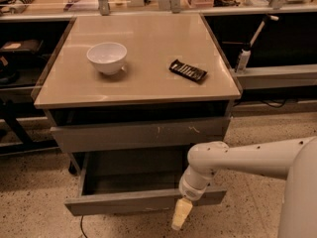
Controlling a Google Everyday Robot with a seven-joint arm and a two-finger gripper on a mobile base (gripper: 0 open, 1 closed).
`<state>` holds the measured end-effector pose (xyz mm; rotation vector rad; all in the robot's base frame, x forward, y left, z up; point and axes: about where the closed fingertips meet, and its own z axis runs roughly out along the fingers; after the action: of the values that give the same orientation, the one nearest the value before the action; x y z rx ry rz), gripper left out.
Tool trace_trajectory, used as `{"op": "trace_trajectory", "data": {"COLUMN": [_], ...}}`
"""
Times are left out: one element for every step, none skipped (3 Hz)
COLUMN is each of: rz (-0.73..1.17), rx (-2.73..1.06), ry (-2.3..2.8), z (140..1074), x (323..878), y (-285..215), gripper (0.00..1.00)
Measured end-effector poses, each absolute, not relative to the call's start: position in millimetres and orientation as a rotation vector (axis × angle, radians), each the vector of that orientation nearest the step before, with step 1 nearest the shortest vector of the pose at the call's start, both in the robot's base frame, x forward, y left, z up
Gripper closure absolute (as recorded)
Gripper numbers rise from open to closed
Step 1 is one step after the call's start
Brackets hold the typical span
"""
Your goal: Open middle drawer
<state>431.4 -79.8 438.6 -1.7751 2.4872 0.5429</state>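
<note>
The middle drawer [119,203] is a plain grey handleless drawer, and it stands pulled well out of the cabinet, its deep grey box open to view from above. My gripper [181,214] hangs from the white arm [233,158] at the right part of the drawer's front edge and reaches down over the front. Above it is the top drawer front [138,133] with pale scratch marks, pulled partly out. The lowest front is hidden under the pulled-out drawer.
A white bowl [107,57] and a black flat packet [188,70] lie on the tan cabinet top [143,83]. Dark shelves flank the cabinet on both sides. A speckled floor [34,202] lies in front, and a thin cable [82,227] runs below the drawer.
</note>
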Motion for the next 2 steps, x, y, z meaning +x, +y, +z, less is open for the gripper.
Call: {"op": "trace_trajectory", "data": {"rz": [0.543,0.526], "rx": [-1.775,-1.806], "ry": [2.487,2.494], "z": [438.6,431.5], "x": [431.4,435.5], "y": [-79.7,-75.1], "gripper": [0.0,0.0]}}
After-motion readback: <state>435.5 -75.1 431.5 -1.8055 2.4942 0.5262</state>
